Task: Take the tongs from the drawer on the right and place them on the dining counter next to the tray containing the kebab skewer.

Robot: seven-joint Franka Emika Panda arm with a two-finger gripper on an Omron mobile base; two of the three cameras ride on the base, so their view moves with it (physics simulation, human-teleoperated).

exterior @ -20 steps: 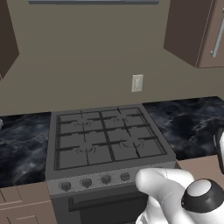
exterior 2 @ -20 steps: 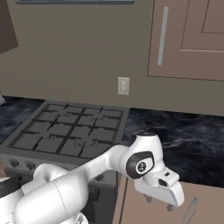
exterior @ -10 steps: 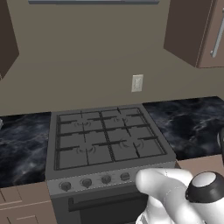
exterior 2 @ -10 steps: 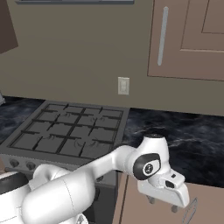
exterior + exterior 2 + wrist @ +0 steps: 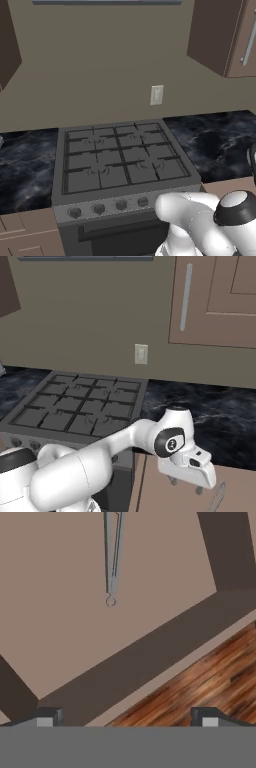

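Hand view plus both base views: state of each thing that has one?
drawer: open, pale floor exposed.
tongs: lying flat in the drawer, arms nearly together, untouched.
tool: open, empty, above the drawer, clear of the tongs.
stove: no pots on the grates, no flame visible.
upper cabinet door: closed.

A grey gas stove (image 5: 120, 165) with dark grates and a row of round knobs (image 5: 107, 206) along its front sits between two stretches of glossy black, white-veined counter (image 5: 217, 142) against a beige wall. A pale wall outlet (image 5: 156, 95) hangs above the stove's right rear corner. Brown wall cabinets (image 5: 215, 301) with a slim silver bar handle (image 5: 186, 297) hang at upper right. Reddish-brown wood flooring (image 5: 210, 677) shows in the hand view.
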